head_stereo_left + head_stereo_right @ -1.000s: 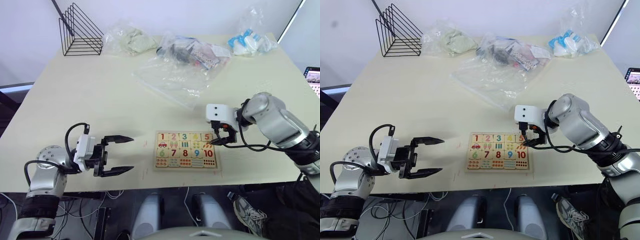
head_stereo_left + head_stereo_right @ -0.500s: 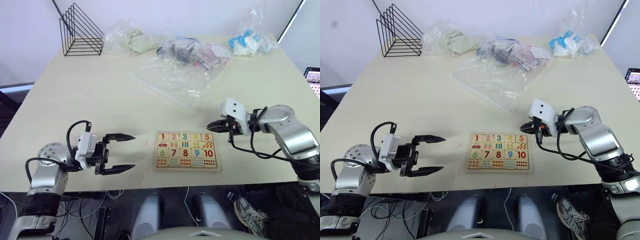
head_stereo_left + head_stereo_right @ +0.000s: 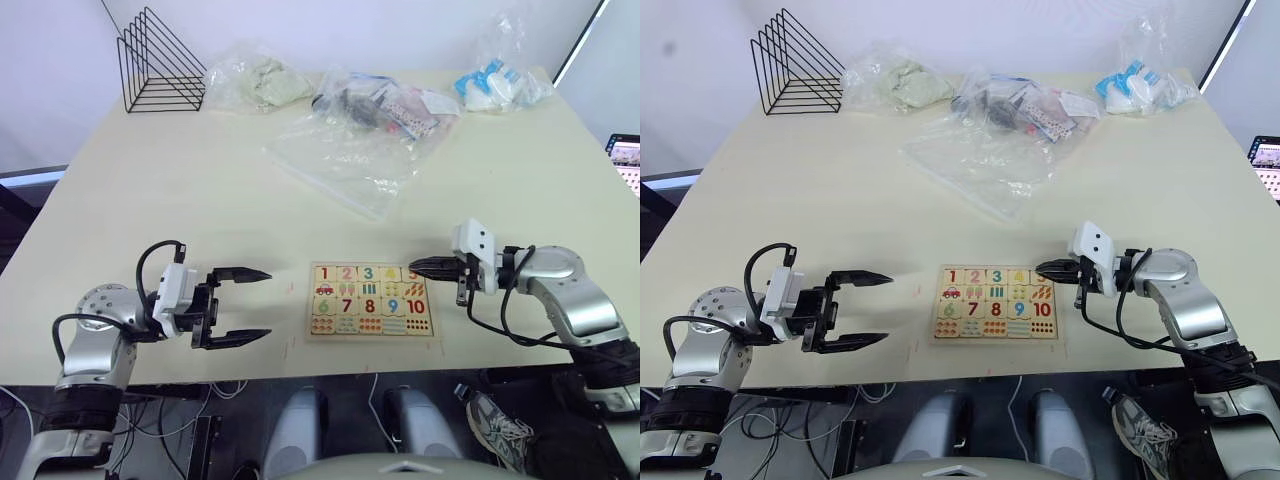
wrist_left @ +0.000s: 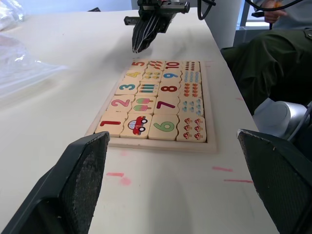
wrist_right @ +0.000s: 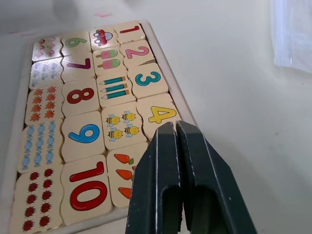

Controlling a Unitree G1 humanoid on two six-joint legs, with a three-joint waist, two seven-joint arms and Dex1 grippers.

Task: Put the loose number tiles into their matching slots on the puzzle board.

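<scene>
The puzzle board (image 3: 372, 299) lies flat near the front edge of the table (image 3: 200, 190), between the two arms, and every slot in it looks filled: the tiles 1 to 5 (image 4: 127, 88) sit in one row along the far side, with picture tiles beside them and 6 to 10 in the next number row. The right gripper (image 3: 418, 265) hangs just above the board's far right corner, at the tile 5 (image 4: 139, 63), its two black fingers (image 5: 192, 161) pressed together with nothing between them; in the right wrist view their tips cover the corner next to the tile 4 (image 5: 157, 115). The left gripper (image 3: 262, 304) hovers over bare table to the left of the board, well apart from it, its fingers spread wide and empty, pointing toward the board. Compared with a second ago, the right gripper has closed, and the arm has swung outward and lowered, so the wrist now reaches in from the right side. The left gripper stands as it did, open in the same place. Clear plastic bags (image 3: 355, 150) and a black wire rack (image 3: 160, 65) lie at the far side of the table, unmoved.
</scene>
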